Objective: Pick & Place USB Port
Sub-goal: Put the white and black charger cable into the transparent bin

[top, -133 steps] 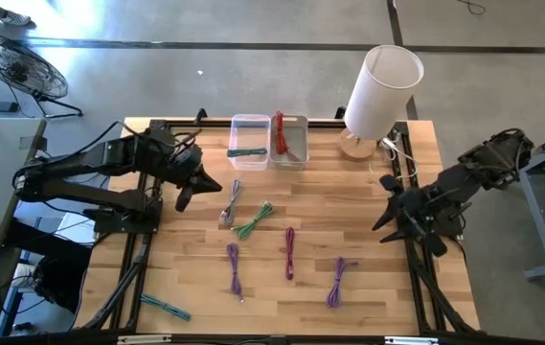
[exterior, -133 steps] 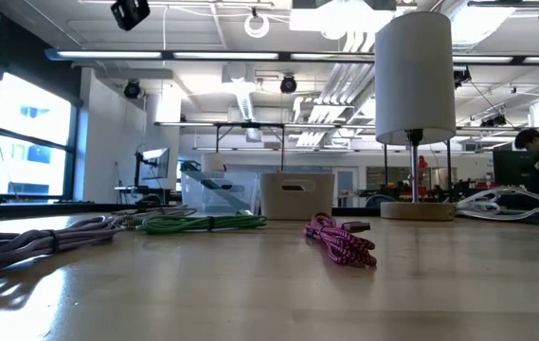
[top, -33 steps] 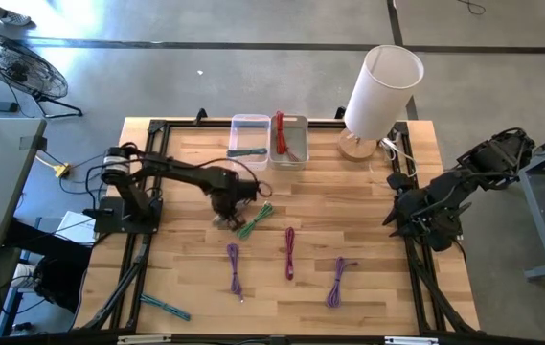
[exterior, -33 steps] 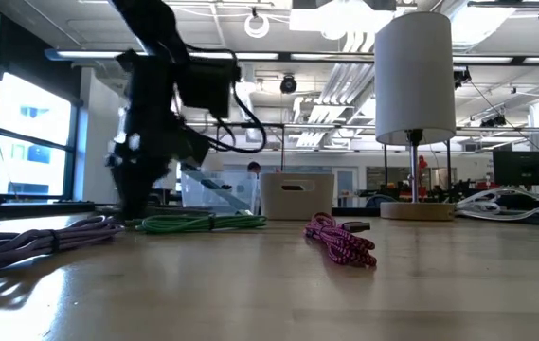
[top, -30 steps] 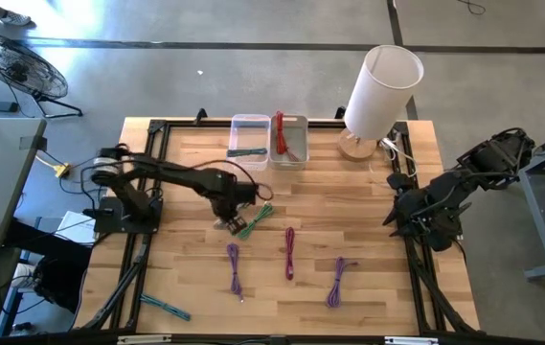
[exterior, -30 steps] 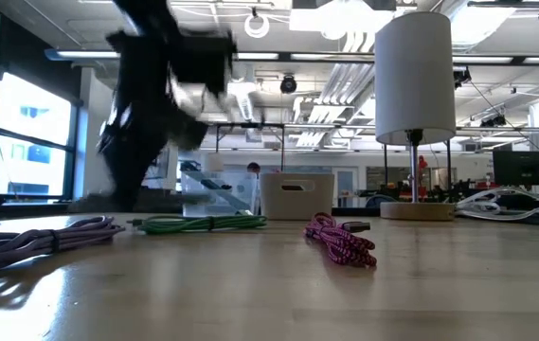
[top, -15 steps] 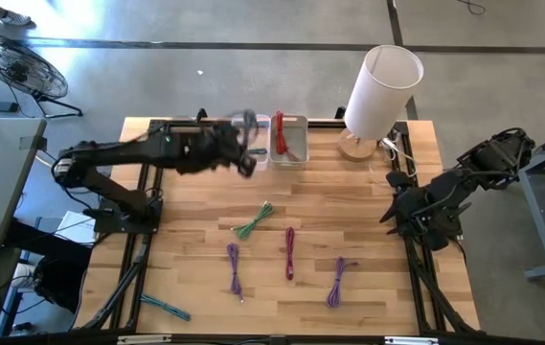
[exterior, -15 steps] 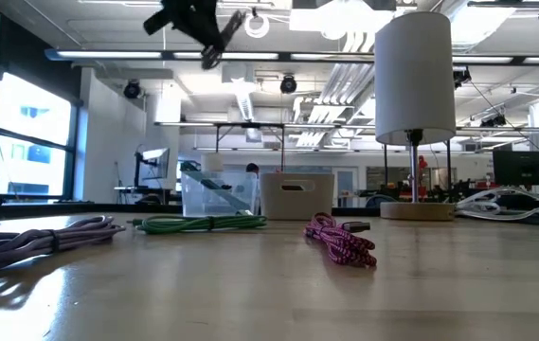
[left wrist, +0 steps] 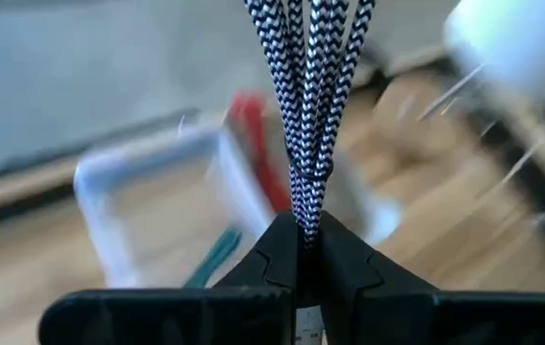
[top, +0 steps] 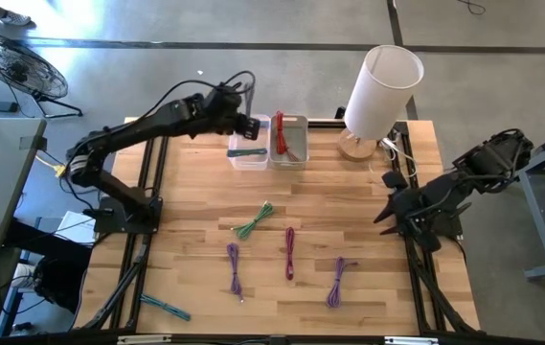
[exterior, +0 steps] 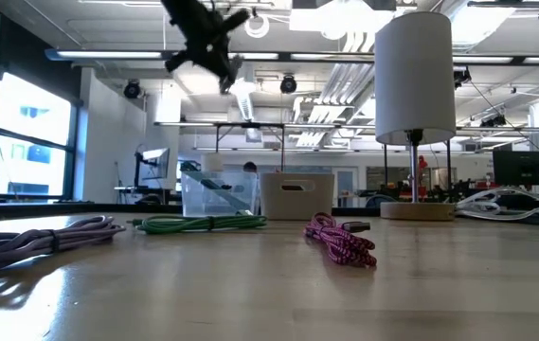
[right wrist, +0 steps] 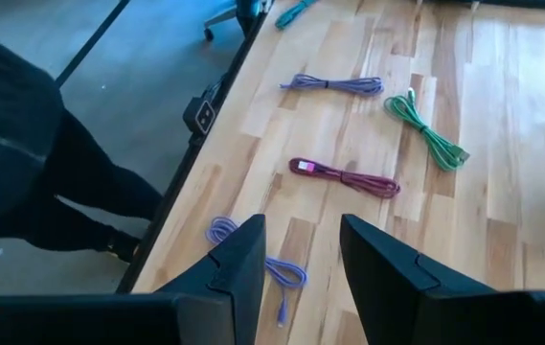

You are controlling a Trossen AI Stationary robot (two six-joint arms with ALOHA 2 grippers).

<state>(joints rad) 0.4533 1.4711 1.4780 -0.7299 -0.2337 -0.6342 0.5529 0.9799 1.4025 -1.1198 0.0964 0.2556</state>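
Note:
A black-and-white braided cable point(left wrist: 310, 96) runs out from between the shut fingers of my left gripper point(left wrist: 306, 235). That gripper point(top: 244, 122) is at the table's far edge, high above the tabletop point(exterior: 207, 43), over the clear bin point(top: 250, 144) that holds a teal cable. Beside that bin stands a second bin point(top: 290, 140) with a red cable in it. My right gripper point(right wrist: 296, 259) is open and waits at the table's right edge point(top: 388, 213). My left gripper pinches the braided cable between its two fingers point(left wrist: 274, 251), on a bunch of several strands point(left wrist: 306, 196) lying side by side. The strands run straight on past the fingertips. The cable is lifted clear of the table.
A white lamp point(top: 377, 88) stands at the far right corner. On the table lie a green cable point(top: 253, 221), a magenta cable point(top: 290, 252), two purple cables point(top: 234, 267) point(top: 337, 282), and a teal one point(top: 166, 307) by the near left edge.
My left gripper, which was down on the table beside the green cable, has risen with the braided cable and swung toward the far edge, ending above the clear bin. The cable has left the tabletop. The green cable stays where it was.

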